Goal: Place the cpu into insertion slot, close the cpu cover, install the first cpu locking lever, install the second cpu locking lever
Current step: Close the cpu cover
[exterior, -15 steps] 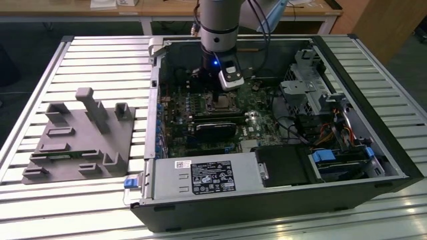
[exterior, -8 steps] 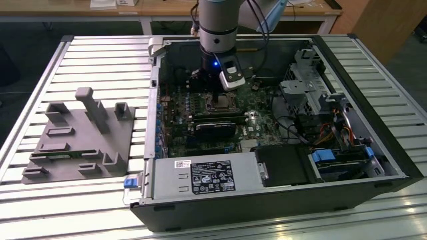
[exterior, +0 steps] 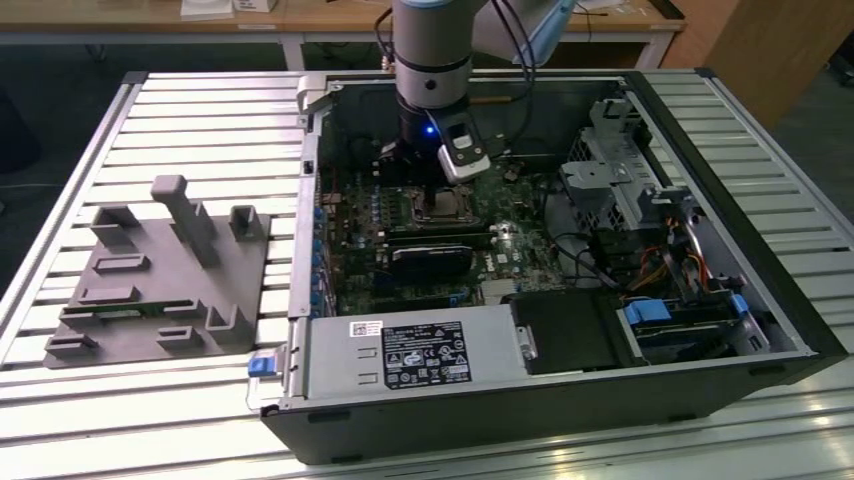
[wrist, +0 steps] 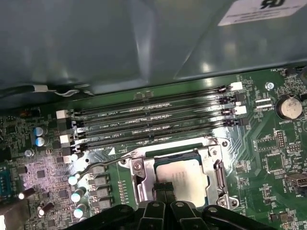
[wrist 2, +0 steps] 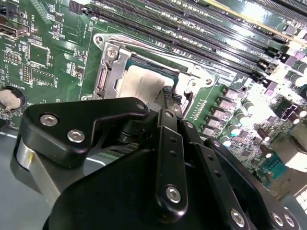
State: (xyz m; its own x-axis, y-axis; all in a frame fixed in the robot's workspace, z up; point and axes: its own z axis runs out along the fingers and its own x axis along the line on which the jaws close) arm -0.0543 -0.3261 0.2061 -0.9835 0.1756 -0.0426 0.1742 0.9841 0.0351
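Observation:
The cpu [wrist: 184, 179] lies flat in the insertion slot [wrist: 178, 155], its silver top also plain in the second wrist view [wrist 2: 136, 81]. The cpu cover [wrist: 218, 178] lies down around it as a shiny frame [wrist 2: 106, 72]. A thin wire locking lever [wrist: 168, 146] runs along the socket's side nearest the memory slots. My gripper [wrist: 163, 188] is shut, its two narrow black fingers pressed together with the tips over the cpu's edge [wrist 2: 166, 92]. In the exterior view the gripper [exterior: 427, 192] hangs just above the socket [exterior: 442, 208] inside the open computer case.
Long black memory slots [wrist: 153, 120] run beside the socket, with the grey case wall [wrist: 120, 43] beyond. A coin battery [wrist: 289, 108] sits on the board. The power supply [exterior: 400, 350] and drive cage [exterior: 627, 180] crowd the case. A grey fixture [exterior: 160, 270] rests on the slatted table.

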